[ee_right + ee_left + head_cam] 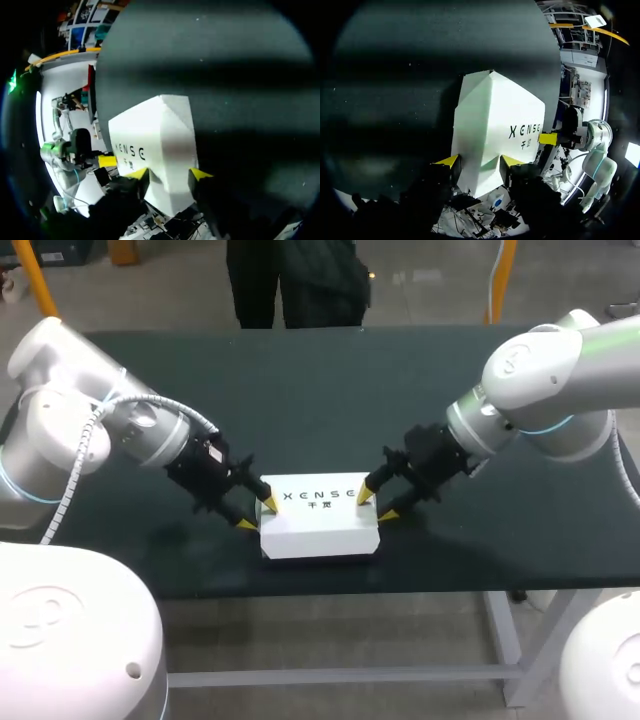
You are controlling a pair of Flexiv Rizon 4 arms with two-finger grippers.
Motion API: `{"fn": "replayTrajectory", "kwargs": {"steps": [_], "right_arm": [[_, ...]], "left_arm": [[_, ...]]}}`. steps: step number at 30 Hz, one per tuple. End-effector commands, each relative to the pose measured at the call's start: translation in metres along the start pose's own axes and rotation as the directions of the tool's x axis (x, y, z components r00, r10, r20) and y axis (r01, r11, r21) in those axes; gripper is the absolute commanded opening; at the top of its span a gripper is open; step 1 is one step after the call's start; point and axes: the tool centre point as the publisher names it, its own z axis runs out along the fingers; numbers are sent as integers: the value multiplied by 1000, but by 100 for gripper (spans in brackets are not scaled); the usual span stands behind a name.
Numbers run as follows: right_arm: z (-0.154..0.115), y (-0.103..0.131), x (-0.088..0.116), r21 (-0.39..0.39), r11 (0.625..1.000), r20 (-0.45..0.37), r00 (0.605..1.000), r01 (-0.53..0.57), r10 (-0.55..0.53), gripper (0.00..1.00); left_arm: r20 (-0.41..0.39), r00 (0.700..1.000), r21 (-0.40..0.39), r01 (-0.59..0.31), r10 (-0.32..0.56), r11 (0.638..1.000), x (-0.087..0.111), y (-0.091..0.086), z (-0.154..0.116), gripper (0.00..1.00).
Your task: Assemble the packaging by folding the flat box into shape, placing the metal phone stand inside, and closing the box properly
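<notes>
Dark green desk (330, 410) carries a white box (320, 525), folded and seemingly closed, lying between the two grippers. The left gripper (257, 513) and right gripper (376, 505) each pinch one tapered end. This is probably the closing step, and next calls for a gentle release.

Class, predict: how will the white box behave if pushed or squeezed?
The box looks like thin card: probably light, sliding easily on the table. Its end panels bulge, so it may dent if squeezed. Low and wide, it seems unlikely to tip.
</notes>
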Motion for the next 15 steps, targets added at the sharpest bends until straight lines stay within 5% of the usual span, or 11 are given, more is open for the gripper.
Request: {"fn": "replayTrajectory", "kwargs": {"steps": [1, 15], "right_arm": [[1, 4, 4, 19, 1000, 0, 1000, -5, 5, 54], [1, 5, 8, 48, 999, 1, 1000, -20, 20, 49]], "left_arm": [[10, 1000, -10, 7, -6, 1000, 5, -1, -2, 53], [11, 1000, -42, 25, -25, 999, 7, -5, -4, 55]]}}
